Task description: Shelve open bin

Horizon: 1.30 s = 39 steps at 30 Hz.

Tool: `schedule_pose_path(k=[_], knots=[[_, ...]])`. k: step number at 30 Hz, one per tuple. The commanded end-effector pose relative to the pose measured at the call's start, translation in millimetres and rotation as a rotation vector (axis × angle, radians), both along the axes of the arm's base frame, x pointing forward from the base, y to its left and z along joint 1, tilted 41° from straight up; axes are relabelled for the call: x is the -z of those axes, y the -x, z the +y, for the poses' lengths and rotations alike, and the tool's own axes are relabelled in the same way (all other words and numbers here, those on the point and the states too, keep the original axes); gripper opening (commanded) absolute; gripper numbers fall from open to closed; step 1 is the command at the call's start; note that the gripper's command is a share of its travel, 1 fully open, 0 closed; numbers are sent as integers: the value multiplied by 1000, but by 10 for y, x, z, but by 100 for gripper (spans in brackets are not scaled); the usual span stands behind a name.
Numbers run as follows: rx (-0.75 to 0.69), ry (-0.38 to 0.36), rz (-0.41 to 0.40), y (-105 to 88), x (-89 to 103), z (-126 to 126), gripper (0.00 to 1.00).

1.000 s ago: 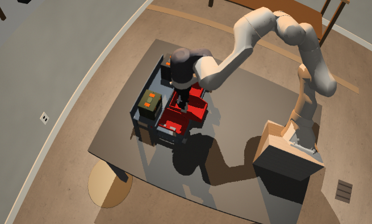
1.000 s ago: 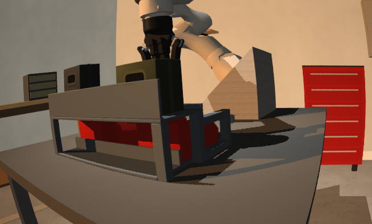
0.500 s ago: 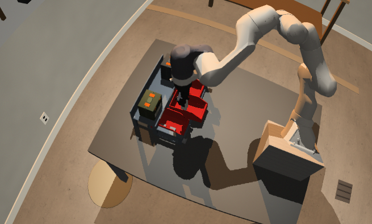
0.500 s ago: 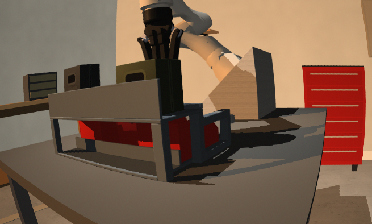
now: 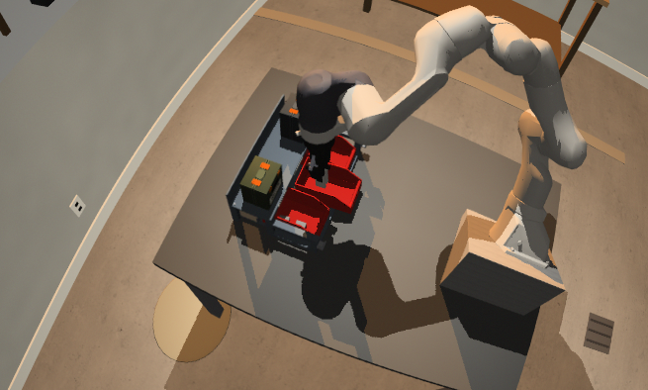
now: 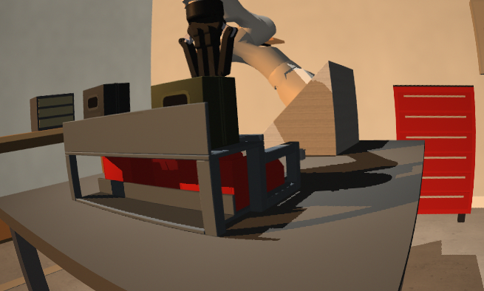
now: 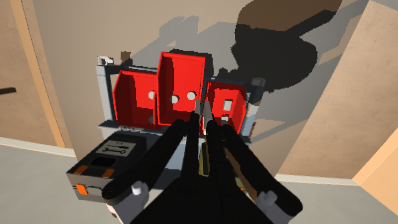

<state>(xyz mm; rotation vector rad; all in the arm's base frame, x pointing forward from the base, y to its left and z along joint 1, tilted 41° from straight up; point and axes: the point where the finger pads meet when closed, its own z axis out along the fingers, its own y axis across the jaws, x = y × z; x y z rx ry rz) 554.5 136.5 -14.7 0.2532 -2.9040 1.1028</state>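
The middle red bin stands in the shelf row between the far bin and the near bin. It juts out farther to the front than both. Its open front faces out, and two round pale parts lie in it. Whether it is level or rests on the front lip is not clear. My gripper is shut and empty, above the middle bin's side wall next to the near bin. In the exterior view its fingertips are hidden behind the green toolbox.
The shelf's upper board runs behind the bins. A green toolbox stands on it close to the gripper, and a dark toolbox at its far end. Shelf end frames flank the row.
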Motion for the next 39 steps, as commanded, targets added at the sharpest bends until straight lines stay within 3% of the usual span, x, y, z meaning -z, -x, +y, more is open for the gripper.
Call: schedule_pose_path(k=[1, 32, 33, 39], knots=[[-1, 3, 6, 18, -41, 30, 6], [-1, 3, 6, 35, -150, 124, 6], [-1, 3, 6, 35, -150, 124, 0], [-1, 3, 6, 35, -150, 124, 0]])
